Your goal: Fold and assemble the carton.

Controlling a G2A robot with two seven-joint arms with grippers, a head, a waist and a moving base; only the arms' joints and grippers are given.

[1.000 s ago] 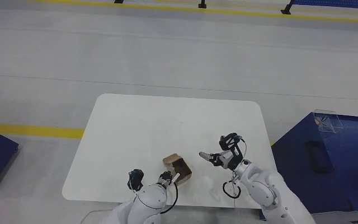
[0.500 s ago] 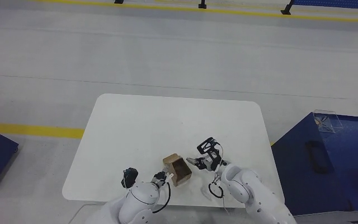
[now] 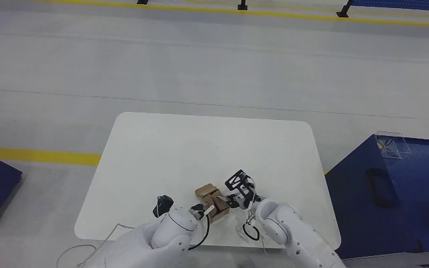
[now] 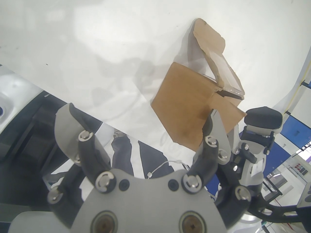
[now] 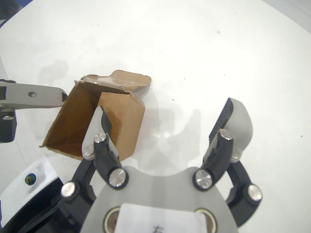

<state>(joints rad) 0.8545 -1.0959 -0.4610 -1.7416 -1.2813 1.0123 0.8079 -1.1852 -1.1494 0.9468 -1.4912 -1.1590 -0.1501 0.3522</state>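
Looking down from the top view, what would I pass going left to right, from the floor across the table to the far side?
In order: yellow floor stripe → carton → right gripper → blue platform.

Your robot has a smooth, round, white left arm point(image 3: 171, 231) and a white right arm point(image 3: 288, 224). A thin black cable point(image 3: 244, 232) makes a loop by the right arm. The left gripper point(image 4: 138, 113) has a flat grey plate point(image 4: 145, 202), black links point(image 4: 90, 156) and light grey fingers point(image 4: 70, 124). Shiny round screws point(image 4: 104, 181) sit at the joints. A thin white tie point(image 4: 167, 163) hangs behind it. The right gripper point(image 5: 166, 106) looks the same, with bumpy black pads point(image 5: 220, 120). You'll see a white sticker point(image 5: 158, 217) with a small black mark on its plate.
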